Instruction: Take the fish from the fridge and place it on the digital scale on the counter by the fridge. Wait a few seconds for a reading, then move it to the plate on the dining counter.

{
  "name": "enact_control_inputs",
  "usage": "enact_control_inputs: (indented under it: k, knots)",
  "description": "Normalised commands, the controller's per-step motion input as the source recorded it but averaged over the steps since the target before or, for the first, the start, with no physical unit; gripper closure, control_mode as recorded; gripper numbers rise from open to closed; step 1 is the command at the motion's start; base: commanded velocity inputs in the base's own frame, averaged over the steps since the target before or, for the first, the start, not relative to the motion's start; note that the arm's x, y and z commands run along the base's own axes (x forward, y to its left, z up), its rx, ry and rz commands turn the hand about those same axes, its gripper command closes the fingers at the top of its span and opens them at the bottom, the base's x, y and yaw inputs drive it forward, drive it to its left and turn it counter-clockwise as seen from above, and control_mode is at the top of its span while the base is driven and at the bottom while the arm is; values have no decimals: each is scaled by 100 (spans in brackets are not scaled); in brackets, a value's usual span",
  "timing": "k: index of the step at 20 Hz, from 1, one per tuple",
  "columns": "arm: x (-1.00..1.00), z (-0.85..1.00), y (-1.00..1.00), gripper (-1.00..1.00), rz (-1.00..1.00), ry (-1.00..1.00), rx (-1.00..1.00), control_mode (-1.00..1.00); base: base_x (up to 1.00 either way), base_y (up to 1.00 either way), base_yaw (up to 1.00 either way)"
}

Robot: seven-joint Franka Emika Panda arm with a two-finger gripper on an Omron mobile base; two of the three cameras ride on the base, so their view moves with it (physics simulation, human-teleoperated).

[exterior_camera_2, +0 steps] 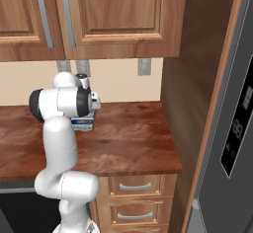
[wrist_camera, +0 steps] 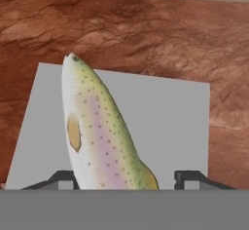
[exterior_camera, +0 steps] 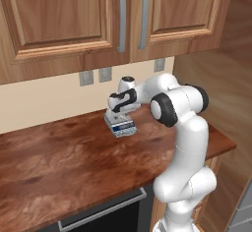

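The fish (wrist_camera: 99, 131) lies flat on the pale top of the digital scale (wrist_camera: 165, 126), and the gripper (wrist_camera: 129, 178) sits right over the middle of its body, one dark fingertip on each side of the body. In the hand view the left tip looks to be against the fish's flank or just beside it, while the right tip stands clearly apart with bare scale top between; so the jaws are wide open and I cannot tell for certain whether they hold anything, though it looks more like a straddle than a grip. The long axis of the fish runs straight away from the gripper, head towards the scale's far edge, leaning a little to the left of the scale's middle, so a closing across the body would take it by its wide middle near the back fin. The scale itself rests on the counter (exterior_camera: 59, 162), back near the wall under the upper cabinets (exterior_camera: 64, 14), with the wall outlets (exterior_camera: 86, 77) just behind it. The fridge (exterior_camera_2: 232, 128) stands off to the scale's right past a wooden side panel (exterior_camera_2: 192, 103). Nothing else sits on the counter near the scale to block a lift.
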Motion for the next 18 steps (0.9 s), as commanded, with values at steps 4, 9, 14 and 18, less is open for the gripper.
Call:
enact_control_inputs:
  k: [4, 9, 14, 18]
  knots:
    - [-4, -21, 0, 100, 0, 0, 0, -100, 0, 0, 0]
    - [-9, -13, 0, 100, 0, 4, 0, -100, 0, 0, 0]
    - [-25, -2, -1, 100, 0, 3, 0, -100, 0, 0, 0]
    - [-79, 0, -13, 100, 0, -7, 0, -100, 0, 0, 0]
